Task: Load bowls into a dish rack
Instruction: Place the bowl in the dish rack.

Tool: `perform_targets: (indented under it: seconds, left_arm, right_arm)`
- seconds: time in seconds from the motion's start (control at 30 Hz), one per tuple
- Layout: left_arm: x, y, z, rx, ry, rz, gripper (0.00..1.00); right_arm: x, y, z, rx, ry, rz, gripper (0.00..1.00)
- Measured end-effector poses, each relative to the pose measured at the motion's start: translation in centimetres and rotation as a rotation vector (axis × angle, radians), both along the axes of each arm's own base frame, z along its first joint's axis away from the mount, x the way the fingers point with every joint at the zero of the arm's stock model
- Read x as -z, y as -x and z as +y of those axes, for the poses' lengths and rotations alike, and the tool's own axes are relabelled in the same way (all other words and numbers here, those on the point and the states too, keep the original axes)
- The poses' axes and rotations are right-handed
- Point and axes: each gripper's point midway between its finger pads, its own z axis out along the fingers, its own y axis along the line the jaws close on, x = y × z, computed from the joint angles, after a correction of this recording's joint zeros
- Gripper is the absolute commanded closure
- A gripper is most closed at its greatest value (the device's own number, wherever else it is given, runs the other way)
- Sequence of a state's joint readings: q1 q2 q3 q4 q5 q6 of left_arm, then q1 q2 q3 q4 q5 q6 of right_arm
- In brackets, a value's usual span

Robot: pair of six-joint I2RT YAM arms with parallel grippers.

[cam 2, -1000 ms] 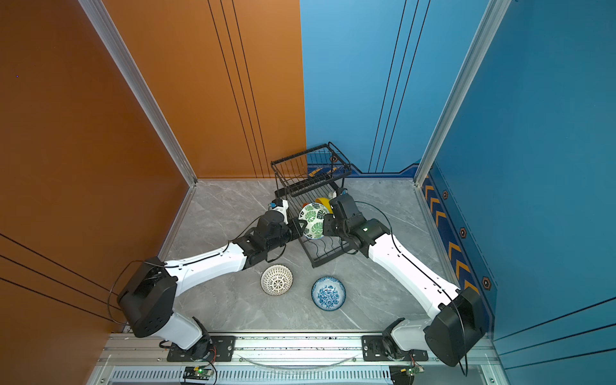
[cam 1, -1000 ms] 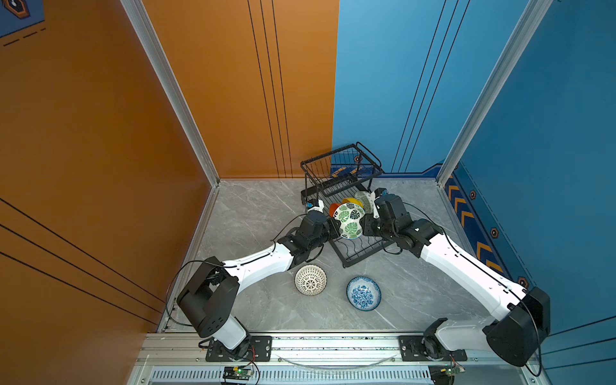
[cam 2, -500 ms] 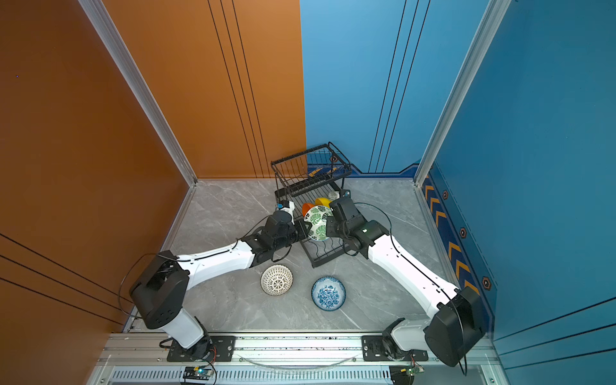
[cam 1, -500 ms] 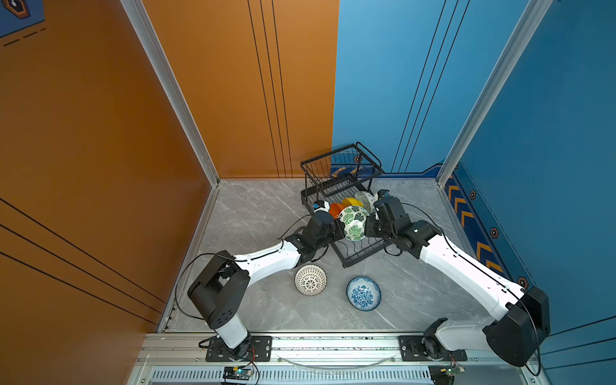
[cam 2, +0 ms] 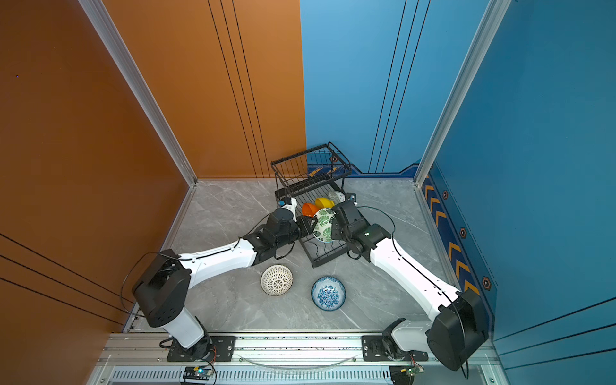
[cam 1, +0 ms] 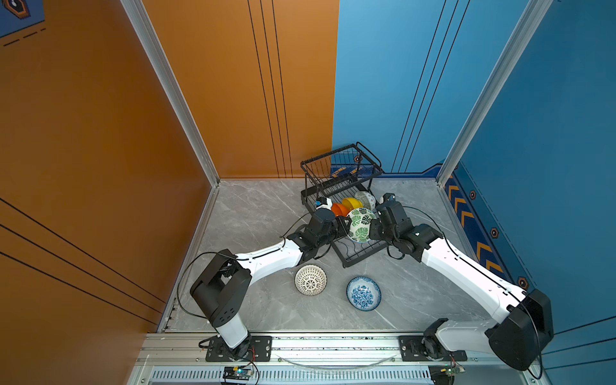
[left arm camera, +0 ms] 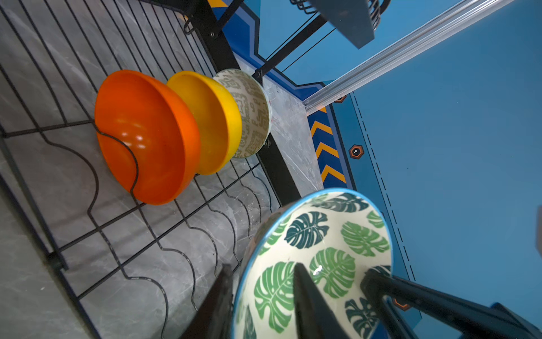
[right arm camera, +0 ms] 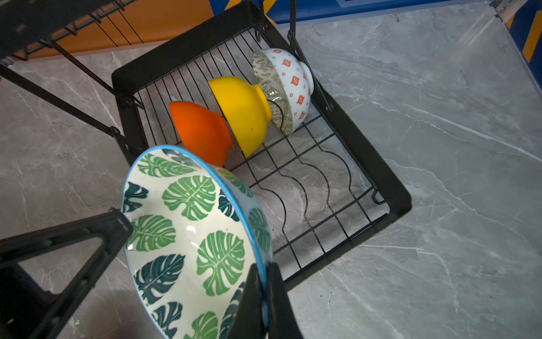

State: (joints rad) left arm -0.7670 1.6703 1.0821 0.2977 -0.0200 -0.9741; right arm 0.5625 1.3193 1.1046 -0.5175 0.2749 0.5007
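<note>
Holding the leaf bowl (right arm camera: 190,234) on edge over the dish rack (right arm camera: 390,187)

Nearest me, short of the dish rack, the floral bowl (cam 1: 363,293) and lattice bowl (cam 1: 310,280) wait on the surface (cam 1: 266,206). Over the rack's near slots, my right pincer (right arm camera: 262,281) pinches the leaf bowl's rim, tilting it, I judge, to suit a divider. My left pincer (left arm camera: 261,267) stands spread astride another stretch of rim. Beyond, the orange bowl (right arm camera: 202,129), yellow bowl (right arm camera: 243,111) and grey-green bowl (right arm camera: 290,79) stand slotted. The leaf bowl hides whether its lower edge touches wire.

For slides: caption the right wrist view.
Right hand grips the leaf bowl by its rim; three bowls stand in the dish rack.
</note>
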Motion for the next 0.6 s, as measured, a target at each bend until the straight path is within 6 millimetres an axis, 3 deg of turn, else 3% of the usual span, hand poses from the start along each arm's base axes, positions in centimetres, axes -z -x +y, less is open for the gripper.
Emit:
perform_targets:
  seconds: [0.2,0.37,0.6]
  left_arm:
    - [-0.5,-0.1,-0.2,0.002,0.021,-0.006,0.29]
    - [-0.3,0.2,0.1,0.002,0.020,-0.009,0.04]
    - [0.6,2.2,2.6,-0.005,-0.018,0.006,0.02]
  right_arm:
    - [0.5,0.0,-1.3,0.034,0.061,-0.003,1.00]
    - [0.3,-0.6,-3.7,0.090,0.161,-0.031,1.00]
    - [1.0,-1.9,-7.0,0.159,0.453,-0.050,1.00]
